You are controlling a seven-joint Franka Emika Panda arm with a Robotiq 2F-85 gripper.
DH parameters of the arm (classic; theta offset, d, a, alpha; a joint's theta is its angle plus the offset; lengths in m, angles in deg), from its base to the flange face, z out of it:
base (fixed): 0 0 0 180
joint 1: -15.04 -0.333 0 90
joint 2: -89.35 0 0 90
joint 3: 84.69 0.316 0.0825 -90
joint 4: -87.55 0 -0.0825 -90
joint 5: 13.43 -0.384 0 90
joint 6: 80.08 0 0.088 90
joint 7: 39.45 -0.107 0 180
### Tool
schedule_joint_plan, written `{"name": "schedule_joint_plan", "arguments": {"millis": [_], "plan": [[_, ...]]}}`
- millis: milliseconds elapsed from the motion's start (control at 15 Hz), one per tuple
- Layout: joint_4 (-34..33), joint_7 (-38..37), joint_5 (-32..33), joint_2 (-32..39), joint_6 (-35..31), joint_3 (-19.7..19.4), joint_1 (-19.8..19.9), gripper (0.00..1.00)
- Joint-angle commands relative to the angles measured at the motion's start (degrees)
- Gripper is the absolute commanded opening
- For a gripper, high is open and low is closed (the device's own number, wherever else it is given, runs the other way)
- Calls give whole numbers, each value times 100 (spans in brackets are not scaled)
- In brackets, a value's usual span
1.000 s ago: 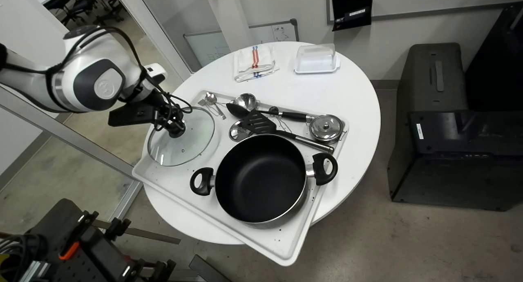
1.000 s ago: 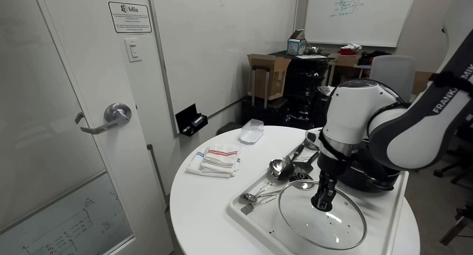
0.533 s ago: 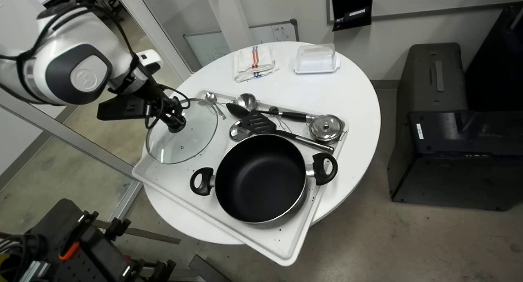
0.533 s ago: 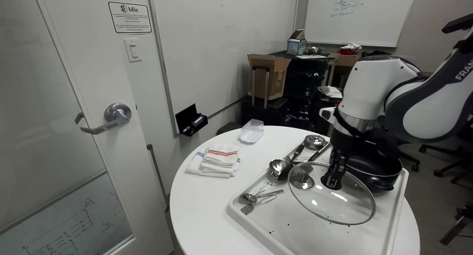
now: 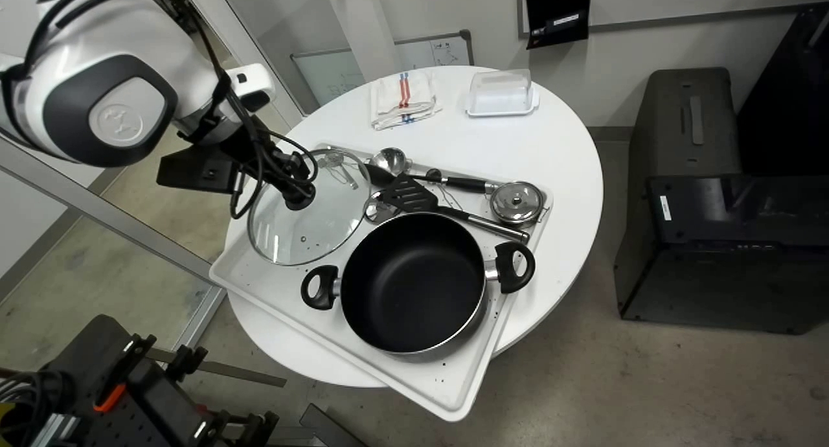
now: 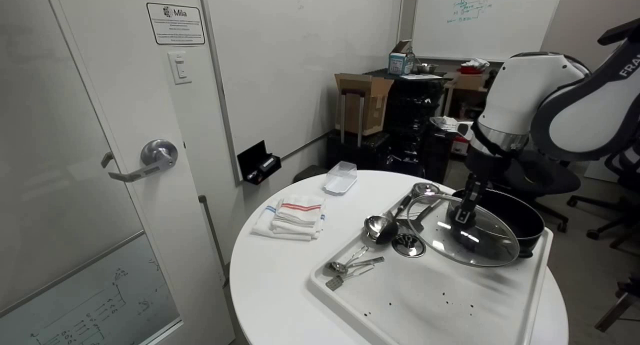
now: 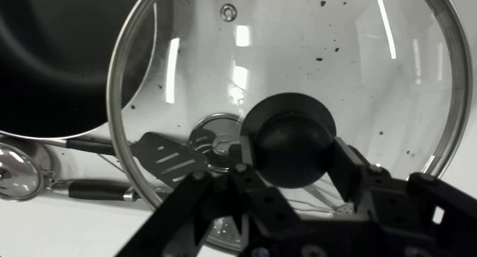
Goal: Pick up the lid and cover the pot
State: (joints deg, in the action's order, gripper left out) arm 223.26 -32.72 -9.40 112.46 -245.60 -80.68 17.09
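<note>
The clear glass lid (image 5: 330, 223) with a metal rim hangs tilted above the tray in both exterior views (image 6: 487, 245). My gripper (image 5: 299, 199) is shut on its dark centre knob, one finger on each side, as the wrist view (image 7: 292, 149) shows. The wide black pot (image 5: 414, 285) stands uncovered on the tray, its two handles out to the sides. In an exterior view the lid and gripper partly hide the pot (image 6: 515, 212). In the wrist view the lid (image 7: 335, 74) overlaps the edge of the pot (image 7: 56, 63), which lies at the upper left.
A white tray (image 5: 447, 389) on a round white table (image 5: 563, 149) carries the pot. Behind the pot lie a black slotted spatula (image 5: 411, 194), a ladle (image 5: 390, 160) and a small lidded metal pot (image 5: 517, 203). Folded towels (image 5: 405, 100) and a clear box (image 5: 502, 94) stand farther back.
My gripper has lifted the lid higher off the tray and carried it toward the pot. The pot, the utensils and the tray have not moved.
</note>
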Motion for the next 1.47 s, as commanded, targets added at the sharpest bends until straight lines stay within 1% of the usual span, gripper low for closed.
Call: {"name": "schedule_joint_plan", "arguments": {"millis": [0, 400, 667, 933, 1200, 1400], "plan": [[191, -102, 2, -284, -118, -344, 52, 25], [177, -390, 273, -220, -133, -1186, -29, 25], [143, -455, 282, -149, -162, -1484, 41, 25], [108, -488, 242, -63, -165, -1614, 95, 25], [67, -487, 180, 96, -301, -1622, 210, 25], [7, -440, 82, 266, -477, -1554, 374, 25]]}}
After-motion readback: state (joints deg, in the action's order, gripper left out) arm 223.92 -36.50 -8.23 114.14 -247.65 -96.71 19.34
